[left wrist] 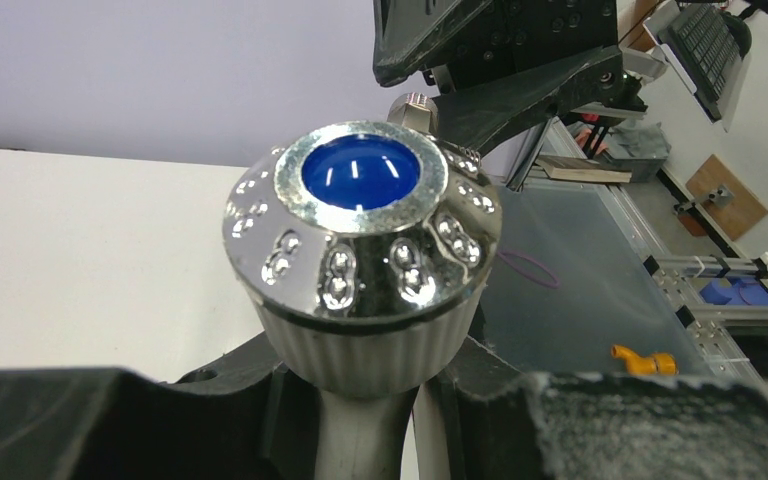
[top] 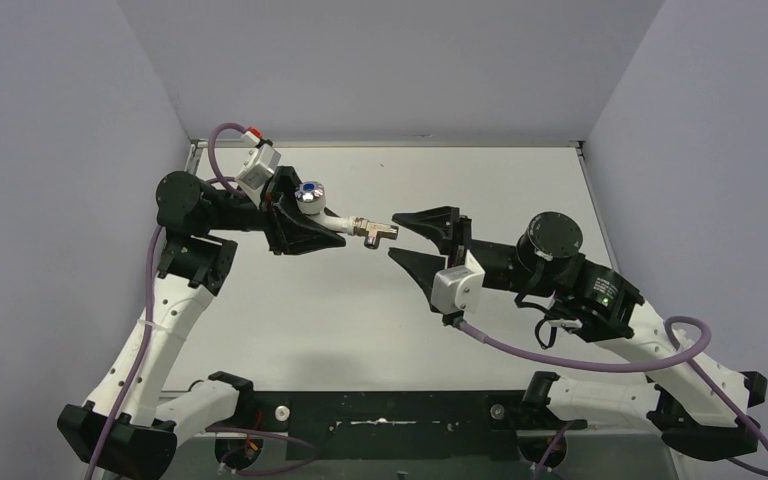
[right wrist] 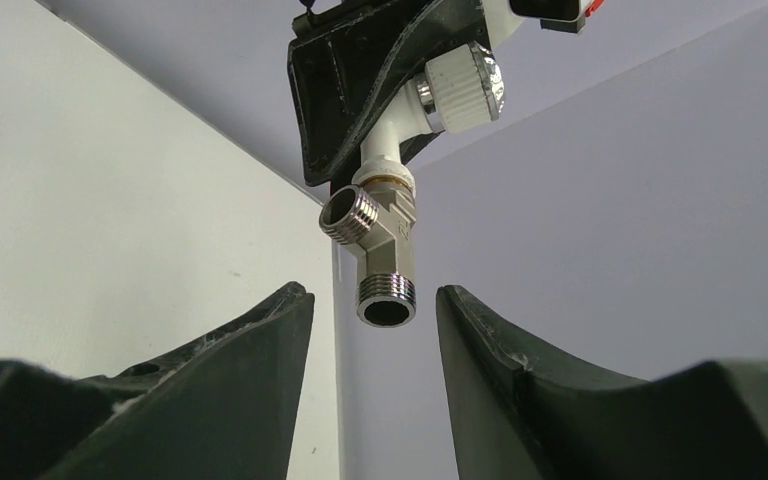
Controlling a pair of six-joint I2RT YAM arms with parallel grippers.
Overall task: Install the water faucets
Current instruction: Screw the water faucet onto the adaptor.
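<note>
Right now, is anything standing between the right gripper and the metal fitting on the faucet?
Nothing visible. The metal fitting sits at the mouth of the open right gripper, a gap on each side.

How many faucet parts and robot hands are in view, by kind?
White tap with chrome knob: 1
Threaded metal fitting: 1
Robot hands: 2, left hand and right hand
Total: 4
</note>
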